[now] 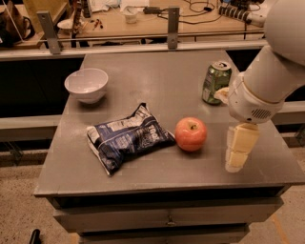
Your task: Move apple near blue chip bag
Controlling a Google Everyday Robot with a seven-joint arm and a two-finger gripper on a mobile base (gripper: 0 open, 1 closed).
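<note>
The orange-red apple [191,134] stands on the grey table [157,81], just right of the crumpled blue chip bag [126,138] and almost touching its right corner. My gripper [237,151] hangs to the right of the apple, above the table's front right part. It is clear of the apple and holds nothing.
A white bowl [86,85] stands at the back left of the table. A green can [216,82] stands at the back right, close behind my arm [267,81]. A workbench with clutter [143,14] runs behind the table. The table's front edge is just below my gripper.
</note>
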